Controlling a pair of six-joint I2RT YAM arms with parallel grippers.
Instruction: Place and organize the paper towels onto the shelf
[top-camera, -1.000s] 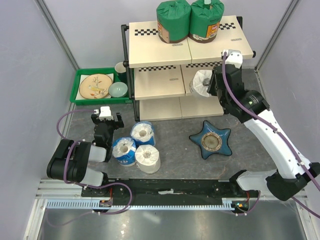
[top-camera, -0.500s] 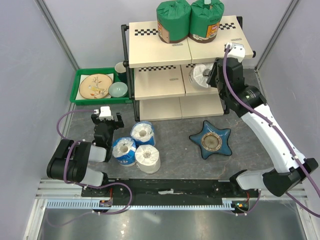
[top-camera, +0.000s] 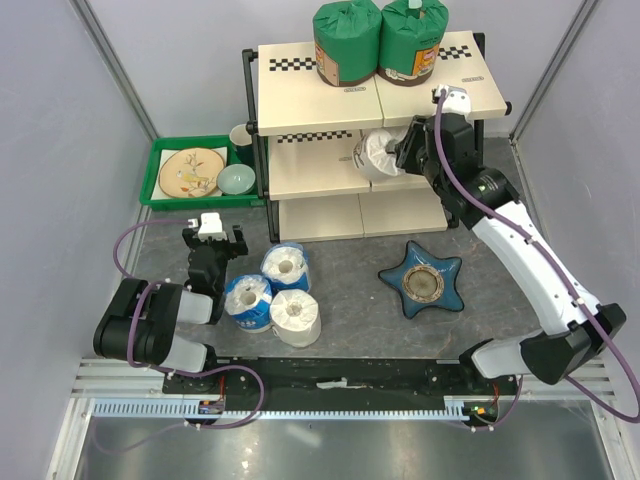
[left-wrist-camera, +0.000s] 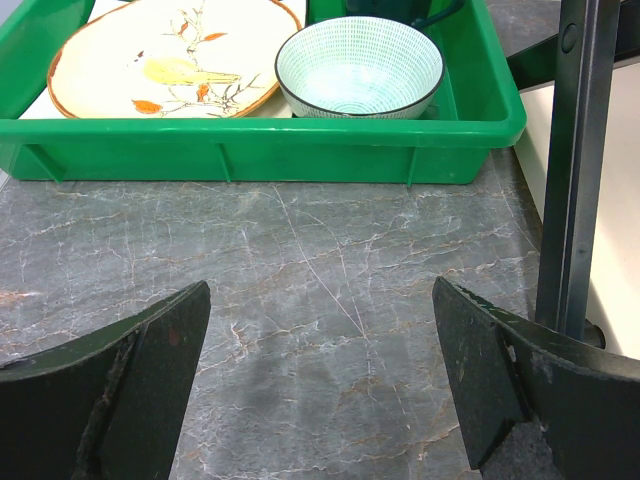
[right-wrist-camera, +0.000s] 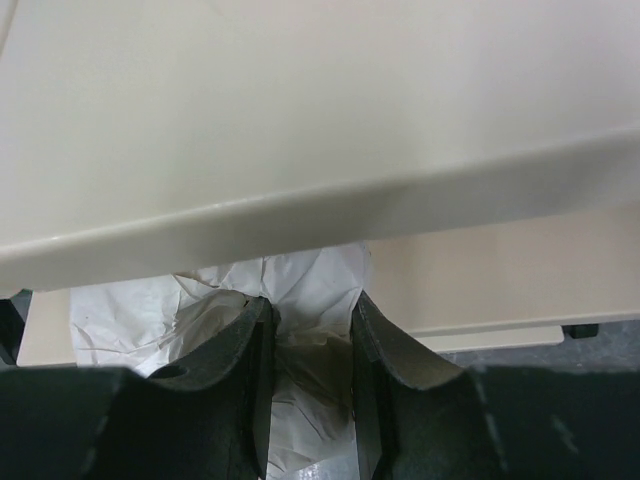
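The shelf (top-camera: 310, 105) stands at the back. Two green-wrapped rolls (top-camera: 347, 42) (top-camera: 412, 40) stand on its top board. My right gripper (top-camera: 398, 152) is shut on a white roll (top-camera: 376, 155) and holds it under the top board, over the middle board; in the right wrist view the fingers (right-wrist-camera: 240, 350) pinch its crumpled paper (right-wrist-camera: 310, 290). Two blue-and-white rolls (top-camera: 247, 300) (top-camera: 285, 266) and a plain white roll (top-camera: 295, 315) stand on the table by my left gripper (top-camera: 210, 240), which is open and empty (left-wrist-camera: 320, 380).
A green tray (top-camera: 165, 195) with a plate and a bowl sits left of the shelf; it also shows in the left wrist view (left-wrist-camera: 260, 150), beside a black shelf post (left-wrist-camera: 580, 170). A blue star-shaped dish (top-camera: 423, 280) lies in front of the shelf.
My right gripper has carried the white roll to the left, from the right side of the middle board towards its centre, under the top board. The left arm has not moved.
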